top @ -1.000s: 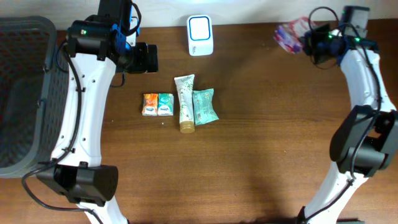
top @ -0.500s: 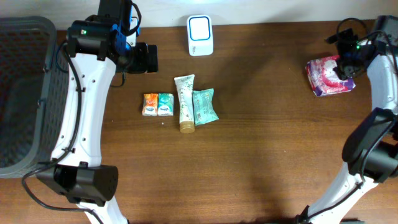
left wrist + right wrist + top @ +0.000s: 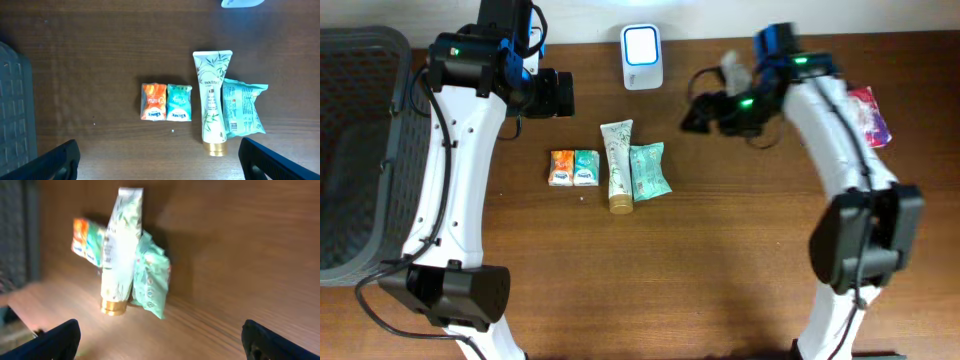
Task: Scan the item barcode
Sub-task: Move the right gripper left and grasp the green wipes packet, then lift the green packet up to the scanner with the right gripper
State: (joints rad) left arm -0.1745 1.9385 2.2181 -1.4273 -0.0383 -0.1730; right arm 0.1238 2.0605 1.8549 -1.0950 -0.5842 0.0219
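Overhead, the left gripper [image 3: 556, 93] hangs with its jaws spread wide and nothing between them. The right gripper [image 3: 692, 115] also stands fully open and holds nothing. The scanner [image 3: 642, 44] sits between the two, beyond their tips.

In the left wrist view, an orange tissue pack [image 3: 154, 101] and a teal tissue pack [image 3: 179, 102] lie side by side, touching, straight ahead of the open jaws. A tube [image 3: 213, 101] and a teal packet [image 3: 241, 108] lie ahead, toward the right finger.

In the right wrist view, the same tube and packet lie ahead, nearer the left finger. A pink pack [image 3: 871, 113] lies on the table [image 3: 720, 260] behind the right gripper, well apart from it.
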